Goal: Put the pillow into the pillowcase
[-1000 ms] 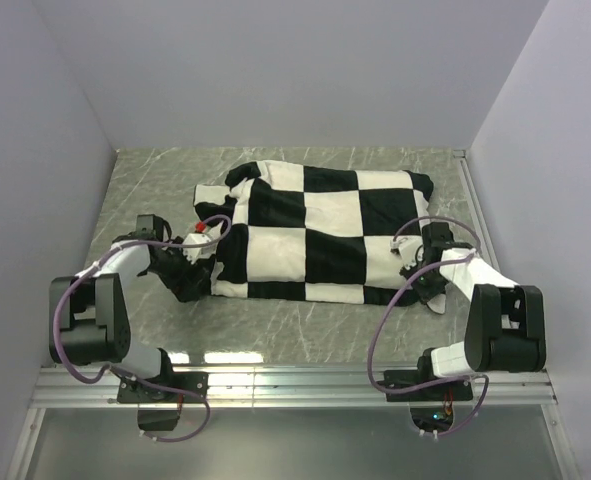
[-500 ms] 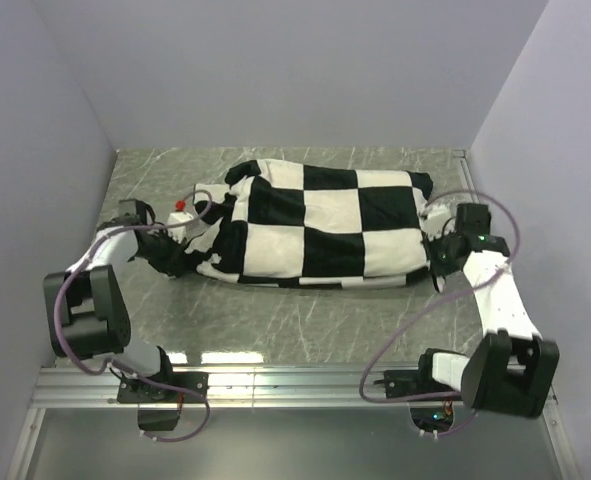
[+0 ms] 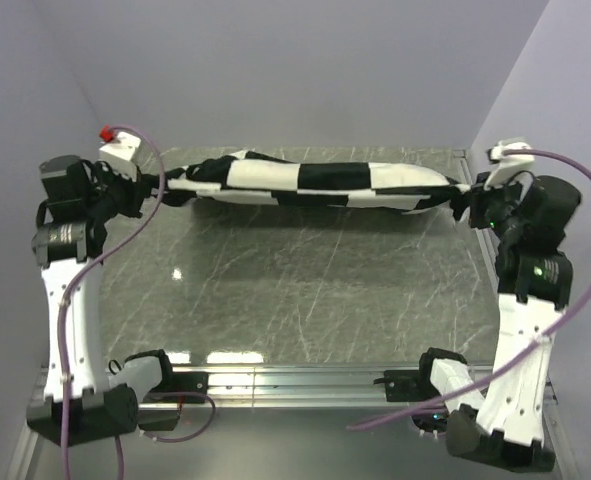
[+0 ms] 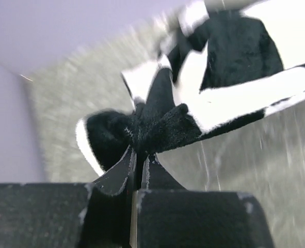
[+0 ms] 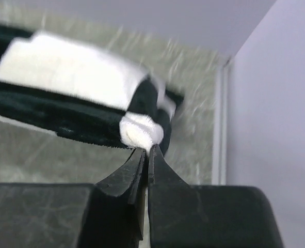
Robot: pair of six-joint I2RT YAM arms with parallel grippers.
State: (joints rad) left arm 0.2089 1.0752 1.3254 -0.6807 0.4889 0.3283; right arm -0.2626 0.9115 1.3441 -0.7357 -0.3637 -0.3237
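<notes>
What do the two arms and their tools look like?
Both the left arm and right arm have white links and black joints, each trailed by a purple cable. The left tool and right tool have black tapered fingers. A red tab marks the left wrist's white mount.

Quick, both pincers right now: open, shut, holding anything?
Left pincer: shut on the black-and-white checkered fabric pillowcase, at its left end.
Right pincer: shut on the pillowcase's right end.
</notes>
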